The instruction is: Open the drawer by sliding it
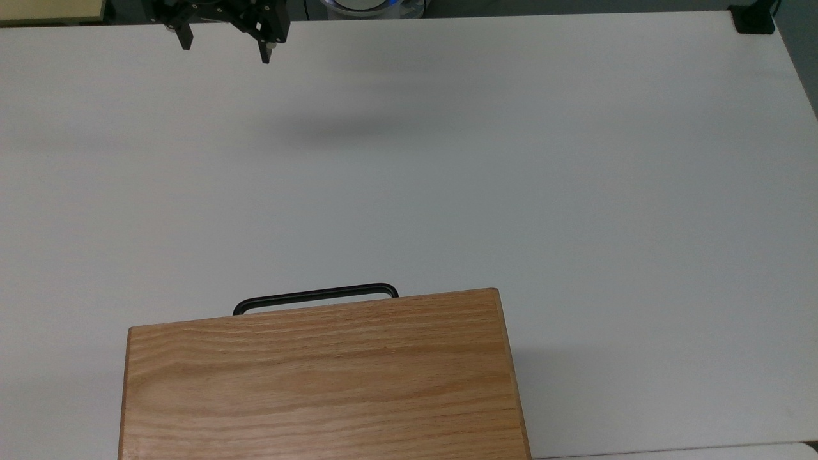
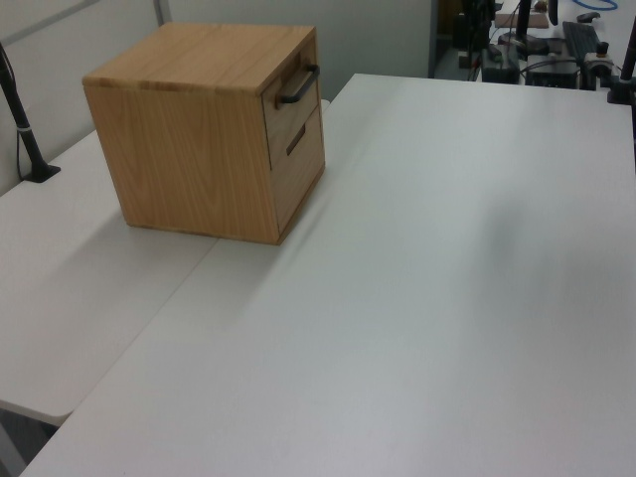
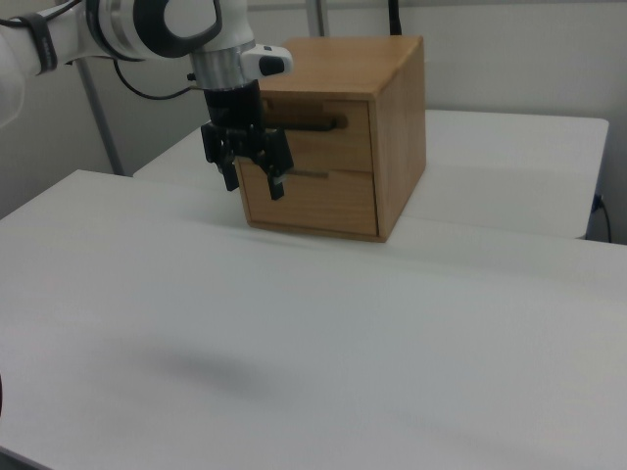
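Overhead, gripper (image 1: 225, 52) jaws released above bare table (image 1: 511, 160), well apart from shut drawer (image 3: 318, 122).

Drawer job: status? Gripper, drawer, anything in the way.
Gripper open, empty, up off the table, far from the cabinet. Drawer shut, handle untouched. Nothing lying between them.

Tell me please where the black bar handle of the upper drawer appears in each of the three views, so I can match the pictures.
Top view: the black bar handle lies below centre, along the cabinet's upper edge.
Left view: the handle is upper left of centre, on the cabinet's right-facing front.
Right view: the handle is at upper centre, just right of the gripper.
Shared landmark: the oak cabinet.
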Robot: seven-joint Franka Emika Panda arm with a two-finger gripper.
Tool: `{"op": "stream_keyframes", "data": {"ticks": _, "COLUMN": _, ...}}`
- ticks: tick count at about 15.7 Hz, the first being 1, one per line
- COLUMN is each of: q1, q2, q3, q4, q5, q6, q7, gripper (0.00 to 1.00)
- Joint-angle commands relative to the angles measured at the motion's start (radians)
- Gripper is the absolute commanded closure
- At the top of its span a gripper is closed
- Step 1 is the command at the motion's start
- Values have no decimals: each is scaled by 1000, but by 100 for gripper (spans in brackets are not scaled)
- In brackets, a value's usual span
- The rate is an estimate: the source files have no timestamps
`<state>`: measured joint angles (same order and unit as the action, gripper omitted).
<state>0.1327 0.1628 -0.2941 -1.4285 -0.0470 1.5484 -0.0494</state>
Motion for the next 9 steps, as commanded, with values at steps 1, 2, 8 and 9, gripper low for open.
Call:
{"op": "stream_keyframes", "data": {"ticks": 1, "q1": 14, "q2": -61, "q3": -2, "q4": -9, "q5": -31, "q6": -84, "q7": -12, "gripper": 0}}
{"op": "stream_keyframes", "data": {"ticks": 2, "q1": 15, "q2": -54, "q3": 0, "q4": -10, "q5": -31, "q6": -85, "q7": -13, "gripper": 0}}
{"op": "stream_keyframes", "data": {"ticks": 8, "q1": 13, "q2": -43, "q3": 0, "q4": -10, "q5": -17, "q6": -71, "q7": -4, "gripper": 0}}
{"op": "stream_keyframes", "data": {"ticks": 9, "q1": 13, "q2": -42, "q3": 0, "q4": -10, "q5": -17, "q6": -70, "q7": -6, "gripper": 0}}
